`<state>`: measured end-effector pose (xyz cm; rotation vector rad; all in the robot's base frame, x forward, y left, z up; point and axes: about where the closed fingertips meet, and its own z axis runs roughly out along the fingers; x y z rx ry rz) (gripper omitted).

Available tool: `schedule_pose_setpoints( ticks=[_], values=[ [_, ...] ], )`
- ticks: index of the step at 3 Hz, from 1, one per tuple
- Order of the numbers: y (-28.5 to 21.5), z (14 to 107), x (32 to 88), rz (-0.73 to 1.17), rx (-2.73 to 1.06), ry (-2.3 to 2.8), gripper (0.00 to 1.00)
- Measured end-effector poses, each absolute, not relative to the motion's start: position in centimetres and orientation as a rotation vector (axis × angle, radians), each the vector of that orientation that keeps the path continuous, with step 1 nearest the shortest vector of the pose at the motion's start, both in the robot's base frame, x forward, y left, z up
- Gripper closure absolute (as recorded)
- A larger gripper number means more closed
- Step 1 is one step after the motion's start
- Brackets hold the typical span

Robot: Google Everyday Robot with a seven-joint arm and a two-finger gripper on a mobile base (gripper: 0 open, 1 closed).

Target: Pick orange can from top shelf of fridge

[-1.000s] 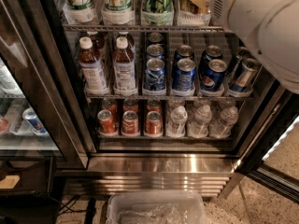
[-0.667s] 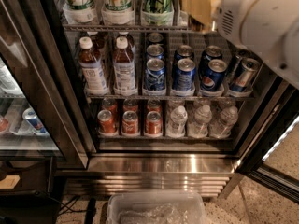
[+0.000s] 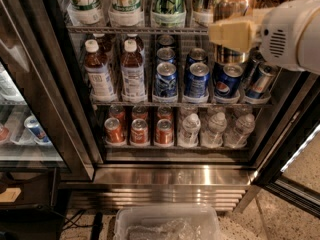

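The claw [image 3: 229, 34] grips the orange can [image 3: 232, 4], standing upright

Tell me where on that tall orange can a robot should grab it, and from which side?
Around the middle of the orange can: it is upright, with straight smooth sides. Come in level from the open front of the fridge. The gripper sits there, reaching from the right, jaws shut across the can's mid-body.

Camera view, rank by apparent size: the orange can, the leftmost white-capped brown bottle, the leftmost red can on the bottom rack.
1. orange can, held by the gripper at upper right, nearer the camera, so its lead over the brown bottle is unsure.
2. brown bottle.
3. red can, clearly smallest.
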<state>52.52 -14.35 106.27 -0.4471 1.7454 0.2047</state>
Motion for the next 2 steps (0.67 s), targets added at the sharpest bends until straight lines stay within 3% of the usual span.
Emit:
schedule_pose_setpoints(
  ticks=[2],
  values=[
    [-13.07,105.03,51.46,0.249,-0.504,1.792,1.00]
  ],
)
